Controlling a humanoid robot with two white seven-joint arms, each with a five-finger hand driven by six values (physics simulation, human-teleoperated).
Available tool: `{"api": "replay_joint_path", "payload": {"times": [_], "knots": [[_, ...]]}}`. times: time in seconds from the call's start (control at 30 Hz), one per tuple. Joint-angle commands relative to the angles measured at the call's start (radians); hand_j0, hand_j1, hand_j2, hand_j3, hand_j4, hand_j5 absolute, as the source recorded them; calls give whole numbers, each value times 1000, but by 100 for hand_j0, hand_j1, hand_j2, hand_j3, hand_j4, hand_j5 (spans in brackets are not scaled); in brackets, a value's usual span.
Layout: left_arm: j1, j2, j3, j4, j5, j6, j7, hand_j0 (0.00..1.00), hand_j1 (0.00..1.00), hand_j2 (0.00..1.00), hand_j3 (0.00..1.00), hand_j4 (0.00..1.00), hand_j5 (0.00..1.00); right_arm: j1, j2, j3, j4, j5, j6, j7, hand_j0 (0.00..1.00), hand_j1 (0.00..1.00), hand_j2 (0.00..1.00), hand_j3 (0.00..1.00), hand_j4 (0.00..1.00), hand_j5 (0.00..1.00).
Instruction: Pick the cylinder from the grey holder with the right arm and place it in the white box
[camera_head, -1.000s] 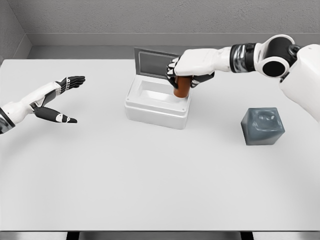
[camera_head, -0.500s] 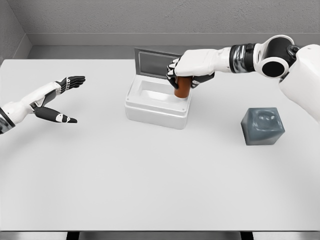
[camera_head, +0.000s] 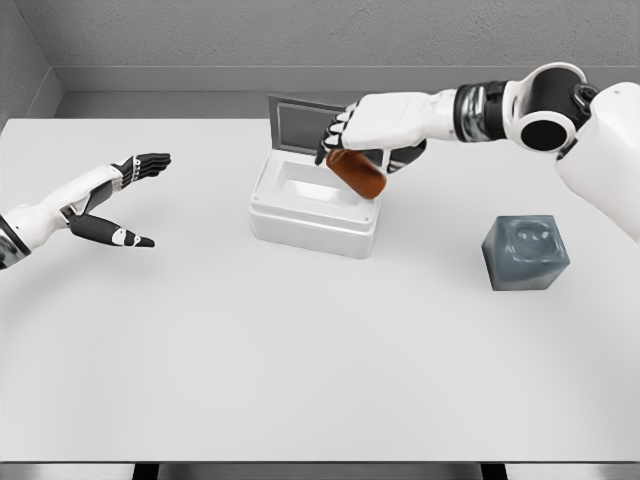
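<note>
One cylinder (camera_head: 357, 172), brown-red, tilted, lying across the right rim of the white box (camera_head: 315, 205), upper end toward the left and far side, lower end at the box's right wall. One white box, open, with its grey lid (camera_head: 300, 125) standing up on the far side. One grey holder (camera_head: 526, 251), a dark cube with dimpled faces, sits on the table (camera_head: 300, 350) well to the right of the box and nearer; nothing shows in it.

Two arms, two hands. The right hand (camera_head: 365, 130) reaches in from the right and hangs over the box's far right corner, right above the cylinder. Its fingers (camera_head: 331, 135) are spread and point left over the box interior. Whether they touch the cylinder's top is hard to tell; they are not wrapped around it, so the hand reads as wide, holding nothing. The palm covers part of the lid and the box's far right corner.

The left hand (camera_head: 115, 195) sits at the left side of the table, well apart from the box, fingers straight and loose, thumb spread toward the near side, holding nothing.

One table, light grey, with grey walls behind. Nothing stands between the box and the holder.
</note>
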Motion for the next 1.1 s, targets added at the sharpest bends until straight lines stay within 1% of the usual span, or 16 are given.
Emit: {"api": "replay_joint_path", "payload": {"times": [0.0,0.07,0.13,0.17,0.23,0.27,0.33,0.37,0.4,0.5,0.6,0.9,0.93,0.97,1.03,1.07], "knots": [[0,0,1,-1,8,2,0,100,100,100,100,100,100,0,-7,-34,-62,-4,3,0,100,100,100,100,100,100],[0,1,1,-1,8,2,0,100,100,100,100,100,100,3,-14,-112,-128,-4,3,0,100,100,100,100,100,100],[0,1,1,-1,8,0,0,100,100,100,100,100,100,15,-68,-169,-196,-7,3,0,100,100,100,100,100,100],[0,1,1,-1,8,0,0,100,100,100,100,100,100,21,-91,-186,-209,-9,3,0,100,100,100,100,100,100],[0,1,1,-1,8,0,0,100,100,100,100,100,100,61,-163,-203,-209,-10,3,0,100,100,100,100,100,100],[0,1,1,-1,8,0,0,100,100,100,100,100,100,80,-211,-212,-209,-10,3,0,100,100,100,100,100,100],[-3,1,1,5,11,2,0,100,100,100,100,100,100,164,-283,-316,-200,-13,3,0,100,100,100,100,100,100],[-11,0,1,11,11,17,0,100,100,100,100,100,100,195,-316,-338,-194,-13,3,0,100,100,100,100,100,100],[-23,0,1,8,14,44,0,100,100,100,100,100,100,210,-346,-339,-193,-13,3,0,100,100,100,100,100,100],[-38,-4,2,7,17,52,0,100,100,100,100,100,100,241,-353,-341,-196,-12,3,0,100,100,100,100,100,100],[-37,-22,2,7,15,54,0,100,100,100,100,100,100,241,-352,-339,-199,-12,3,0,100,100,100,100,100,100],[-41,-27,2,8,18,57,0,100,100,100,100,100,100,253,-352,-336,-199,-12,3,0,100,100,100,100,100,100],[-57,-37,2,10,18,58,0,100,100,100,100,100,100,253,-352,-336,-199,-12,3,0,100,100,100,100,100,100],[-75,-50,2,11,17,98,0,100,100,100,100,100,100,253,-352,-336,-199,-12,3,0,100,100,100,100,100,100],[-136,-92,2,28,14,155,0,100,100,100,100,100,100,255,-352,-338,-199,-12,3,0,100,100,100,100,100,100],[-210,-148,1,103,11,186,0,100,100,100,100,100,100,256,-352,-338,-199,-12,3,0,100,100,100,100,100,100]]}}
